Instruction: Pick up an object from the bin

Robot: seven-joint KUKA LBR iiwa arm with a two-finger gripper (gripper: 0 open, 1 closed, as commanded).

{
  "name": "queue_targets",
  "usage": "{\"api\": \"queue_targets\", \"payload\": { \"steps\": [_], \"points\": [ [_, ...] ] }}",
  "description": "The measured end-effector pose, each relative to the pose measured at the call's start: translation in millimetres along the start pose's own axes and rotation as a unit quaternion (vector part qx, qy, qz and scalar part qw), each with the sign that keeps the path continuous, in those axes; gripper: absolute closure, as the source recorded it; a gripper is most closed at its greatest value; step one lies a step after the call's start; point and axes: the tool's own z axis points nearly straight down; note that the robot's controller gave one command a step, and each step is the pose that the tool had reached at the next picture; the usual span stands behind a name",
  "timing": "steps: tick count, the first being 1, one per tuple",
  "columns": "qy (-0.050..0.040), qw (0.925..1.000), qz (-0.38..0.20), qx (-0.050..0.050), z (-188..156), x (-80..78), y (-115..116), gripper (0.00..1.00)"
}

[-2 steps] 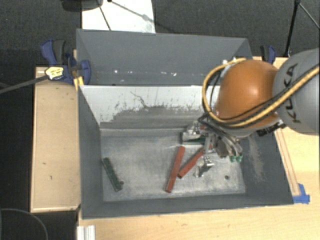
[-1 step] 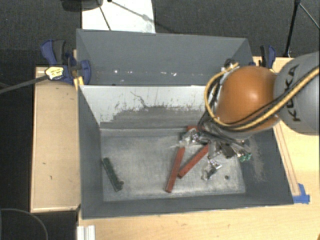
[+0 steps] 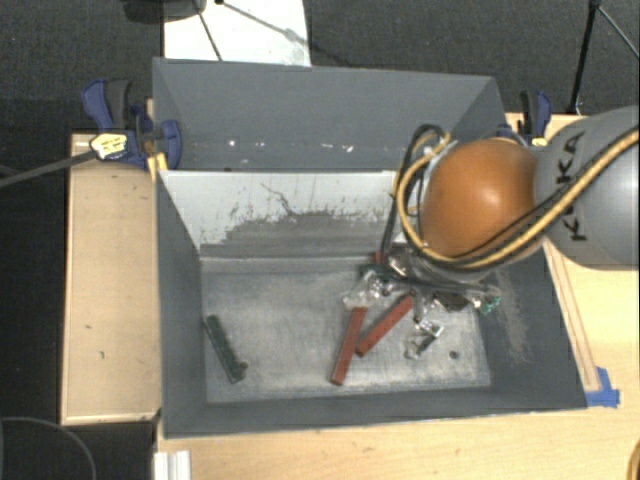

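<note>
Pincer (image 3: 400,315) down low in the right half of the grey metal bin (image 3: 300,118), close to the floor, beneath the round orange wrist cover (image 3: 475,200). Cannot tell whether released or clenched: bright metal parts bunched under the cover, no clear reading. Nothing seen to be grasped.

Right below the pincer, two flat red-brown sticks lying on the bin floor (image 3: 280,313). Left red-brown stick (image 3: 346,356) steep, with its upper end under the metal parts and its lower end near the front wall. Right red-brown stick (image 3: 385,328) slanted, with its upper end under the pincer and its lower end against or just beside the left one; cannot tell which. Well apart, in the front left corner, a dark green stick (image 3: 225,348), lying flat and alone.

Floor dull grey, scuffed pale across the middle. Sloped back wall scratched whitish, with streaks running down it.

Grey arm (image 3: 595,203) reaching in from the right, with black and yellow cables (image 3: 404,193) looped round the orange cover.

Beyond the bin, dark flooring (image 3: 60,28), with a white sheet (image 3: 250,18) lying on it behind the back wall.
</note>
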Motion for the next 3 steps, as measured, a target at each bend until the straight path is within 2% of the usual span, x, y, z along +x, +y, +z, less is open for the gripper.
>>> {"api": "queue_targets", "payload": {
  "steps": [1,2,3],
  "points": [
    [-0.0011,0.9969,-0.079,0.001,48,-10.1,-2,0.00],
    [0.0017,0.9946,-0.104,-0.002,75,-11.5,-12,1.00],
    [0.0017,0.9946,-0.104,-0.002,75,-11.5,-12,1.00]
  ]
}}
